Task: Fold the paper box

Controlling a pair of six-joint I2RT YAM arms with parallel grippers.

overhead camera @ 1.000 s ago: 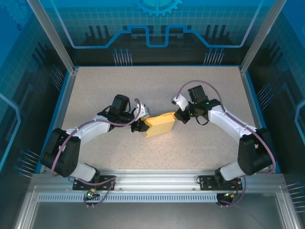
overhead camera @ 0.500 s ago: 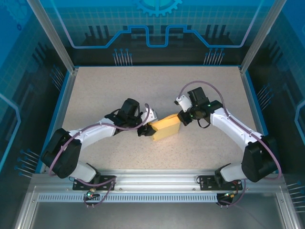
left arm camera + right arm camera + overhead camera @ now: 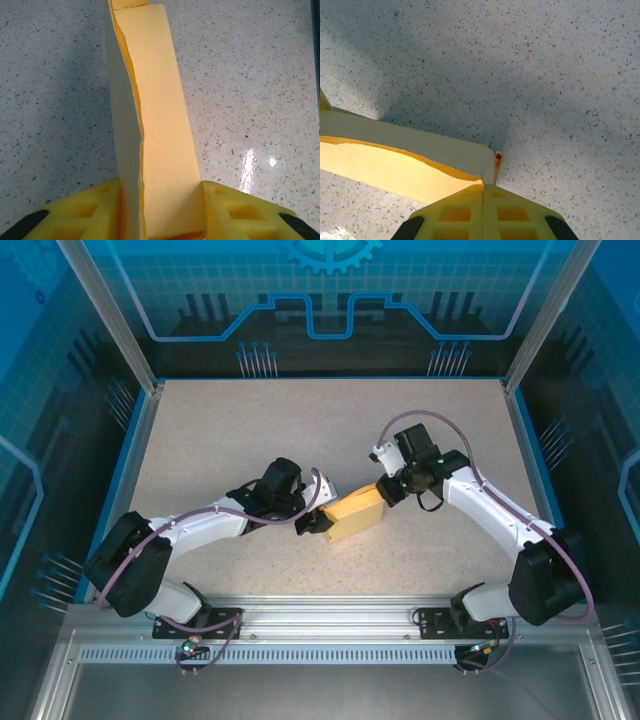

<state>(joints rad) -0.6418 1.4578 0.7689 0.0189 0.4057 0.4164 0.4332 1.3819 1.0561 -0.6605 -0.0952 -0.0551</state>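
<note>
The paper box point(image 3: 356, 516), pale yellow card folded into a small block, lies in the middle of the table between my two arms. My left gripper point(image 3: 318, 523) holds its left end. In the left wrist view the box point(image 3: 157, 115) stands between the yellow fingers point(image 3: 95, 210), and the left gripper point(image 3: 161, 202) is shut on both its sides. My right gripper point(image 3: 386, 490) sits at the box's far right corner. Seen from the right wrist, the right gripper point(image 3: 484, 189) is shut on a thin edge flap of the box point(image 3: 415, 155), whose side seam gapes slightly.
The speckled tabletop point(image 3: 250, 430) has free room behind and to either side. A blue rim point(image 3: 135, 455) and metal posts bound the table, with an aluminium rail point(image 3: 330, 615) at the near edge by the arm bases.
Both arms have carried the box toward the near edge and slightly right. The left arm has stretched further in; the right jaws have pressed fully together on the flap.
</note>
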